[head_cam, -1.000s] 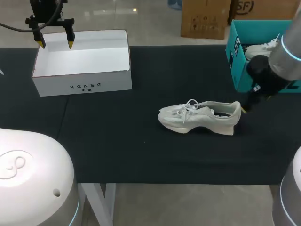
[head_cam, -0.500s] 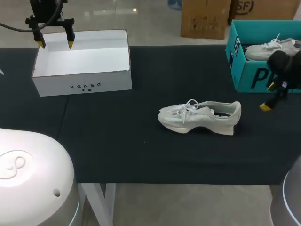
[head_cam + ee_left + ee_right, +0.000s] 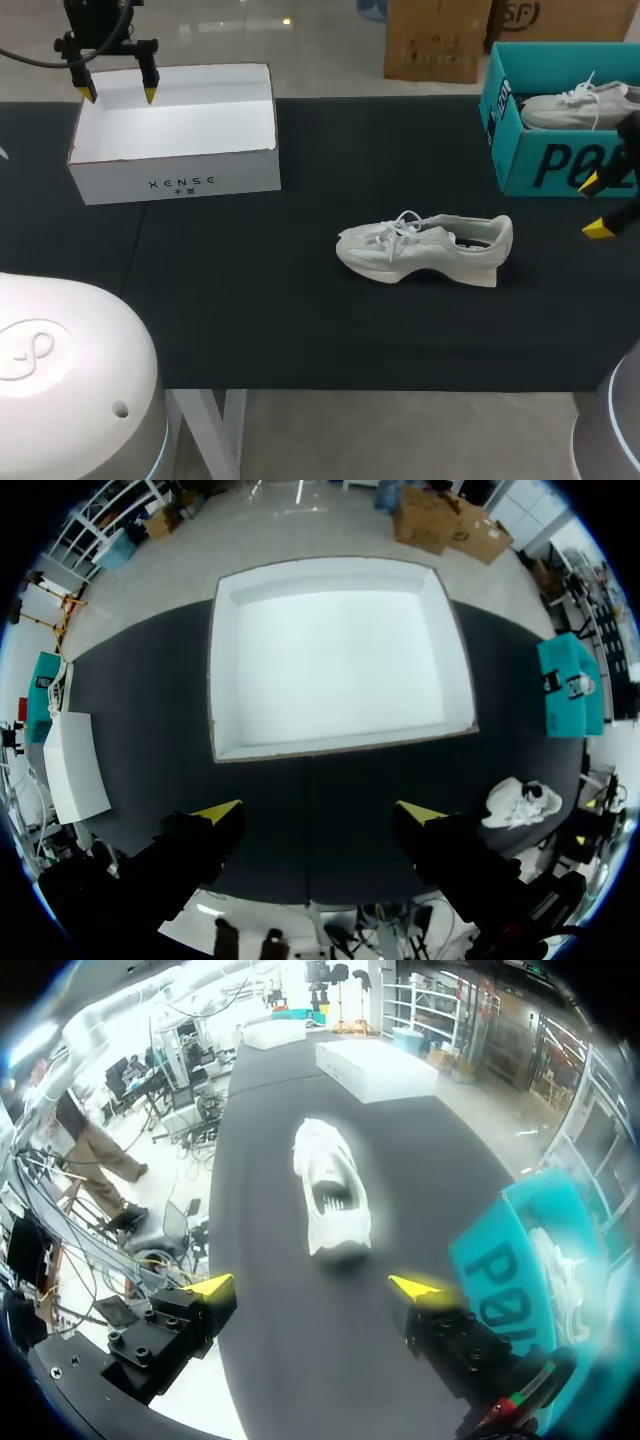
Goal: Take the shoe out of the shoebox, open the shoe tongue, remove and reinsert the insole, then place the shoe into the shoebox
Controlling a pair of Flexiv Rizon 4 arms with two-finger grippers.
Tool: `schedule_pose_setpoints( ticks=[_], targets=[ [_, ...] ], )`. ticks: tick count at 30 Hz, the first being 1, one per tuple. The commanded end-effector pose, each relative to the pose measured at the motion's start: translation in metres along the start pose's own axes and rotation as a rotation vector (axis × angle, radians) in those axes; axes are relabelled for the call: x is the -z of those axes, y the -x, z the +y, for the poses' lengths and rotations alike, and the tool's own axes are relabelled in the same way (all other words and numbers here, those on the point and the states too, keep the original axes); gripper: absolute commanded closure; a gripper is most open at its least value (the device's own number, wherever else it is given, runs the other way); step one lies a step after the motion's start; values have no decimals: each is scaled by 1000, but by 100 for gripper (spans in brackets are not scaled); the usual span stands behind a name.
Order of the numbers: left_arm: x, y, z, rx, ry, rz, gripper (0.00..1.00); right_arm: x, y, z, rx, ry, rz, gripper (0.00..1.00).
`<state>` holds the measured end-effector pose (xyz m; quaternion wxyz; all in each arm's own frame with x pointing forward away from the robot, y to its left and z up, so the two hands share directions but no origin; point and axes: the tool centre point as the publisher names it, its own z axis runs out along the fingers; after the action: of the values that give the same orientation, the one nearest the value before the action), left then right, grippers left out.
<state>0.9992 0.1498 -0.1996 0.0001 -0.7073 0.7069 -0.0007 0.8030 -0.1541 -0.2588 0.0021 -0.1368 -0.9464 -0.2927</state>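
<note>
- Right gripper (image 3: 594, 207) has pulled back from the shoe's heel (image 3: 497, 240) to the far right edge of the head view, now in front of the teal shoebox (image 3: 545, 165). It is well apart from the shoe (image 3: 425, 248).
- Its fingers are spread and hold nothing. In the right wrist view the right gripper (image 3: 315, 1287) shows both yellow tips wide apart, with the shoe (image 3: 330, 1195) ahead of them on bare table.
- Shoe has not shifted since the earlier frames: same spot, same pose.
- Left gripper (image 3: 119, 94) has not moved either. It is at upper left, over the back rim of the white box (image 3: 180, 180), fingers spread and empty. The left wrist view agrees: left gripper (image 3: 318, 812) splayed, box interior (image 3: 330, 650) bare.
- Meaning, as a judgement: the shoe has been released and the take-out step looks done. Opening the tongue is likely next, and nothing grips the shoe yet.
- Shoe location: right of centre in the head view, on the black table (image 3: 300, 320), outside both boxes.
- Shoe look: off-white sneaker upright on a chunky sole, toe pointing frame-left, heel frame-right, white laces (image 3: 405, 225) loose on top, collar opening dark.
- Cannot tell the insole state.
- Second shoe (image 3: 570, 105) sits inside the teal shoebox.
</note>
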Motion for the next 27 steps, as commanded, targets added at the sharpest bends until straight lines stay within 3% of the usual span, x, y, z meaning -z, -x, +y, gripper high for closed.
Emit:
schedule_pose_setpoints(
  ticks=[1, 18, 23, 27],
  targets=[
    [-1, 0, 0, 0, 0, 0, 0, 0, -1, 0, 0, -2, -5, 0],
    [-1, 0, 0, 0, 0, 0, 0, -3, -4, 1, -7, 7, -1, 0],
    [-1, 0, 0, 0, 0, 0, 0, -10, -15, 6, 5, 133, 31, 0],
    [-1, 0, 0, 0, 0, 0, 0, -11, -12, 1, -21, 249, 56, 0]
  ],
)
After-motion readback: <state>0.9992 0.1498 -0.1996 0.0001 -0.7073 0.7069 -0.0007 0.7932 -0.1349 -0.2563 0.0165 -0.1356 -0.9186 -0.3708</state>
